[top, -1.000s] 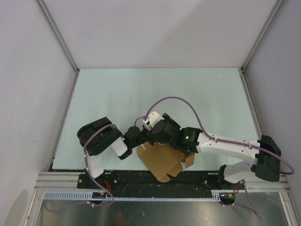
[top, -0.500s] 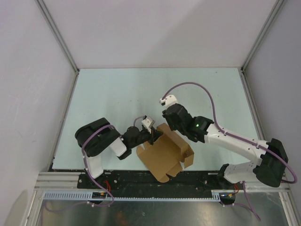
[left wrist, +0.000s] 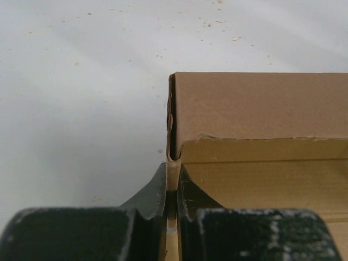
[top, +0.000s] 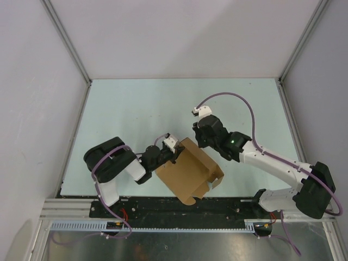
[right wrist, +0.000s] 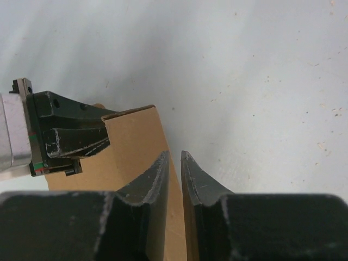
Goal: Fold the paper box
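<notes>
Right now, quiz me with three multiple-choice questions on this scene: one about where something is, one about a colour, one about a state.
1. Where on the table is the paper box?
A. By the near edge, around the middle
B. In the far left corner
C. Against the far wall

2. What colour is the paper box?
A. White
B. Brown
C. Blue

3. What is the left hand doing?
A. Hanging wide open above the table
B. Shut on a wall of the paper box
C. Resting shut on bare table

Answers: 1 A, the top view shows it by the near edge, about midway across. 2 B, it is plain brown cardboard in every view. 3 B, the left wrist view shows its fingers pinching the cardboard edge.
</notes>
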Controlling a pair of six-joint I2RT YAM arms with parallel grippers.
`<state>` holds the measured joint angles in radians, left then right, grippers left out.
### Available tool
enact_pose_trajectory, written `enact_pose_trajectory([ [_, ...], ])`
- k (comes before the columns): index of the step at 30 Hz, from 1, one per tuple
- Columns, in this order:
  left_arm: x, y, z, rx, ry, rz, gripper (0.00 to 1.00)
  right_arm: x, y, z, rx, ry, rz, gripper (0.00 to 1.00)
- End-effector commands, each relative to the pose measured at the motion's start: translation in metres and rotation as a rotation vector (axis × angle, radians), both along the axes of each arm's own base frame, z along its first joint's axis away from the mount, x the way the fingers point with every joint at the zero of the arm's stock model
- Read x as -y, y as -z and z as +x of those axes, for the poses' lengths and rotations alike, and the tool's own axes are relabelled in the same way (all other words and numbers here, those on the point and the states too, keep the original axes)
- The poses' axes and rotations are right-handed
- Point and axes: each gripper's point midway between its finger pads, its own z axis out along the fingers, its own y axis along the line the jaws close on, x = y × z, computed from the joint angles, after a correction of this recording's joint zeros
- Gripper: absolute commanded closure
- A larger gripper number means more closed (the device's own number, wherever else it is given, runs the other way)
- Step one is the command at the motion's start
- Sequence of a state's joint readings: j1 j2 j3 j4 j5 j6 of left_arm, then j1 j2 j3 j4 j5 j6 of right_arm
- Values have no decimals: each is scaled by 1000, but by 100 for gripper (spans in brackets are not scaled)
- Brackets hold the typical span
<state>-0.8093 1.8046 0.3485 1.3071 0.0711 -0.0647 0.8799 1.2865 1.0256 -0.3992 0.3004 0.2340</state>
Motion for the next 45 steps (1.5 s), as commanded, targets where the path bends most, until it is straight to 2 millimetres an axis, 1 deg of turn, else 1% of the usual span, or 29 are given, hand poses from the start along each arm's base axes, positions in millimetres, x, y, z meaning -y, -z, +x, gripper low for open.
enact_pose_trajectory([
  [1, 6, -97, 20, 365, -48, -194, 100, -11, -8, 4, -13, 4, 121, 82],
  [2, 6, -95, 20, 371, -56, -183, 100, -13, -6, 3, -18, -8, 128, 82],
  [3, 10, -94, 17, 376, -44, -175, 100, -16, -4, 1, -23, -20, 136, 83],
  [4, 7, -94, 21, 376, -76, -172, 100, -19, -1, -1, -37, -35, 142, 84],
  [8, 5, -93, 22, 373, -87, -169, 100, -24, 7, -5, -68, -57, 151, 89],
  [11, 3, -92, 21, 367, -93, -168, 100, -27, 13, -10, -83, -65, 163, 90],
  [13, 3, -90, 20, 358, -89, -168, 100, -25, 22, -12, -100, -62, 155, 92],
  [14, 3, -88, 20, 354, -88, -167, 100, -24, 24, -12, -100, -60, 159, 92],
  [19, 5, -81, 18, 342, -83, -156, 100, -29, 38, -20, -139, -96, 167, 93],
  [22, 7, -79, 18, 338, -79, -152, 100, -33, 41, -22, -146, -111, 176, 94],
  [25, 8, -74, 17, 328, -80, -146, 97, -38, 43, -24, -151, -130, 186, 94],
  [26, 7, -73, 17, 327, -83, -143, 96, -39, 47, -24, -162, -129, 180, 94],
  [28, 8, -70, 16, 318, -84, -140, 95, -41, 50, -24, -163, -133, 173, 94],
  [29, 9, -69, 16, 316, -83, -139, 94, -41, 54, -25, -173, -132, 166, 94],
  [37, 9, -66, 14, 308, -102, -134, 94, -42, 67, -27, -189, -127, 133, 95],
  [42, 7, -64, 14, 299, -110, -133, 91, -41, 70, -28, -193, -123, 121, 95],
  [45, 7, -64, 13, 296, -112, -136, 87, -42, 68, -27, -189, -125, 127, 95],
])
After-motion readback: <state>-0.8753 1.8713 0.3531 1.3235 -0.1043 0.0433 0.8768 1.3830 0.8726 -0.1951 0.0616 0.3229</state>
